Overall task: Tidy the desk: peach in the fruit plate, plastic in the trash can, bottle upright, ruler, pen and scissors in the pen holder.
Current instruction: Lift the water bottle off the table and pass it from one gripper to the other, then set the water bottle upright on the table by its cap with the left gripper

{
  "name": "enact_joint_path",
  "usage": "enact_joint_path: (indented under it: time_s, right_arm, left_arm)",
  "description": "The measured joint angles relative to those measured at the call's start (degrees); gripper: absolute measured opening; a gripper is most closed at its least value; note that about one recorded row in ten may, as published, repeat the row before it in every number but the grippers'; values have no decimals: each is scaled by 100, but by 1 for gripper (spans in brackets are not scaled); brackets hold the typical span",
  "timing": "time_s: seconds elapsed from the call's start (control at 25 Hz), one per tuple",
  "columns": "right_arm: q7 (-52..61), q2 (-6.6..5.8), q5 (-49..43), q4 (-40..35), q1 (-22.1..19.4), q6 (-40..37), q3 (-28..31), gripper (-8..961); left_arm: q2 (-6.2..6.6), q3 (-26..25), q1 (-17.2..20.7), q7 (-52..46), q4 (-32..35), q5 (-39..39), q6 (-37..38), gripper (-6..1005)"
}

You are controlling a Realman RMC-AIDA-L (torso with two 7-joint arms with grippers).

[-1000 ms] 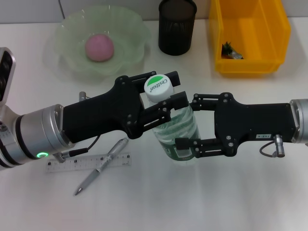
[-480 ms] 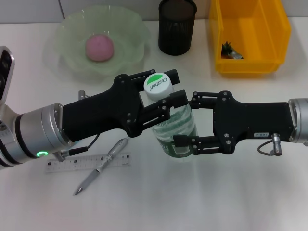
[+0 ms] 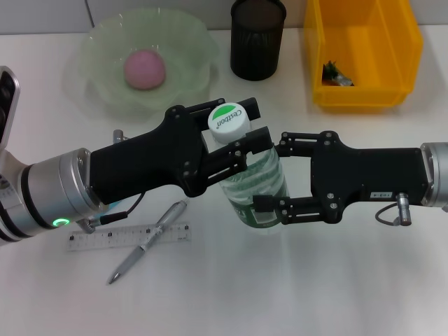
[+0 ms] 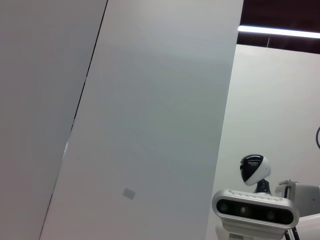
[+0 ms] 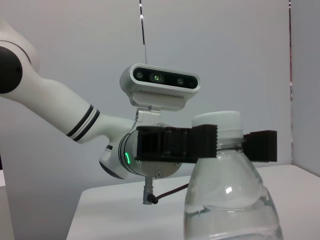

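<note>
- Bottle (image 3: pixel 253 183), head view: it is tilted in the air above the middle of the tabletop (image 3: pixel 294 294), white-and-green cap uppermost, held from both sides.
- The left gripper (image 3: pixel 239 129) reaches in from the left edge and pinches the bottle at the neck just under the cap, one finger behind it and one in front.
- The right gripper (image 3: pixel 269 175) comes from the right edge and its fingers sit against the bottle's body on either side, clasping it lower down.
- The peach (image 3: pixel 145 70) lies in the fruit plate (image 3: pixel 94 84) toward the far left corner, so that part looks done.
- A crumpled scrap (image 3: pixel 336 74), apparently the plastic, lies inside the yellow trash can (image 3: pixel 406 49) at the far right.
- The black pen holder (image 3: pixel 257 38) stands at the far edge between plate and can; nothing long sticks out of it.
- The ruler (image 3: pixel 105 238) and the pen (image 3: pixel 150 239) lie on the tabletop near the front left, the pen crossing the ruler; both are left to do. I cannot find the scissors, possibly hidden under the left arm.
- Left wrist view: only a blank wall and the right arm's wrist camera (image 4: pixel 255 210); none of the task's things show.
- Right wrist view: the bottle fills the near foreground, with the left gripper's dark fingers closed on its neck below the cap.
- Judgement: the bottle is still being passed from the right gripper to the left and has yet to be put down; the long items remain.
</note>
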Motion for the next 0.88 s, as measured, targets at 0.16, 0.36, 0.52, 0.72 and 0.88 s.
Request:
enact_joint_path:
  time_s: [0.16,0.36,0.52,0.72,0.88]
  right_arm:
    - [-40,0,13,0,-12,-9,9,730]
    - [-50,0,14,0,-79,15,39,729]
    - [-65,-4,14,0,-136,43,43,728]
    - [-69,-3,12,15,-152,56,46,727]
    - [-71,-1,10,17,-166,56,52,727]
  left_arm:
    - [0,0,0,0,0,-18,2,444]
    - [8,-7,29,-2,1,-145,17,444]
    - [19,-10,38,-29,12,-228,45,444]
    - [18,-10,4,-39,18,-230,49,444]
    - [18,-10,6,-43,18,-237,49,444]
